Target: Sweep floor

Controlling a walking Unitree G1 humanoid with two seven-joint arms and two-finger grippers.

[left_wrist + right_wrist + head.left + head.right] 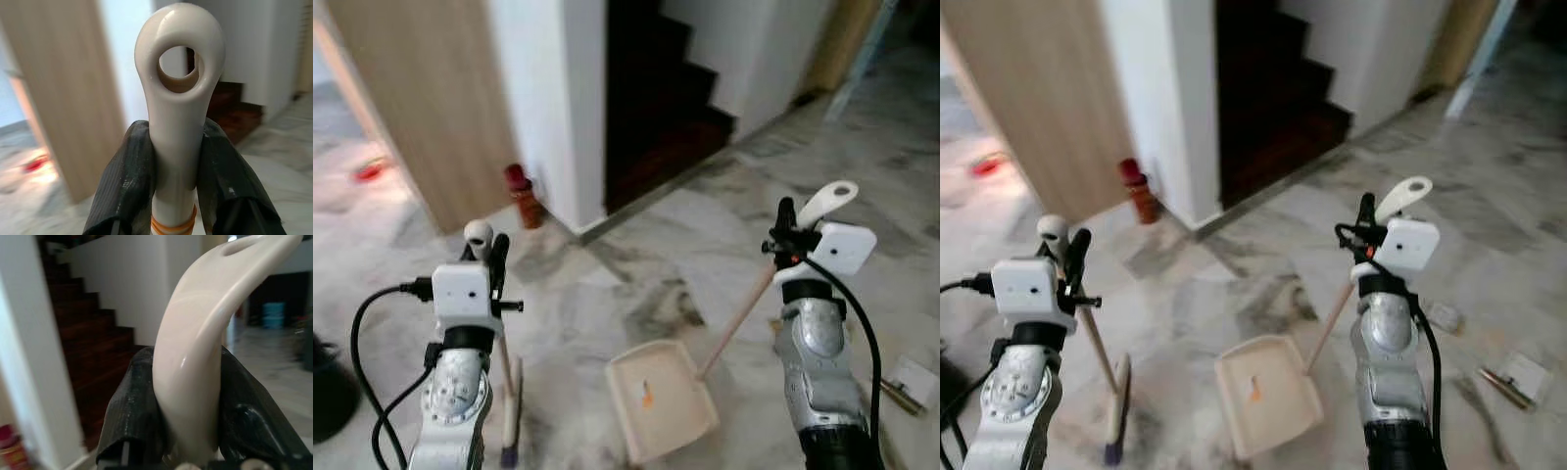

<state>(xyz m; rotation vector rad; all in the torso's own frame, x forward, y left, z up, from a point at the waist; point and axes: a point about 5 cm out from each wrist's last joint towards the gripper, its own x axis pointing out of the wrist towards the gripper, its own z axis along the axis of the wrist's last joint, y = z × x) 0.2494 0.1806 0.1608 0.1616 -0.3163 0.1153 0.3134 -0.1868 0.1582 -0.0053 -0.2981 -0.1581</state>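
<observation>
My left gripper point(487, 251) is shut on the cream handle top of a broom point(178, 93), whose wooden stick runs down to a brush head point(511, 416) on the marble floor. My right gripper point(790, 227) is shut on the cream handle end of a dustpan point(205, 342). A wooden stick leads from it down to the cream dustpan tray point(661, 397), which rests on the floor between my arms. A small orange scrap point(647, 396) lies inside the tray.
A dark wooden staircase point(656, 98) rises ahead behind a white wall corner point(558, 108). A red container point(522, 194) stands at the foot of a wooden panel point(431, 98). Small litter point(909, 384) lies on the floor at right. A dark object point(328, 392) sits at far left.
</observation>
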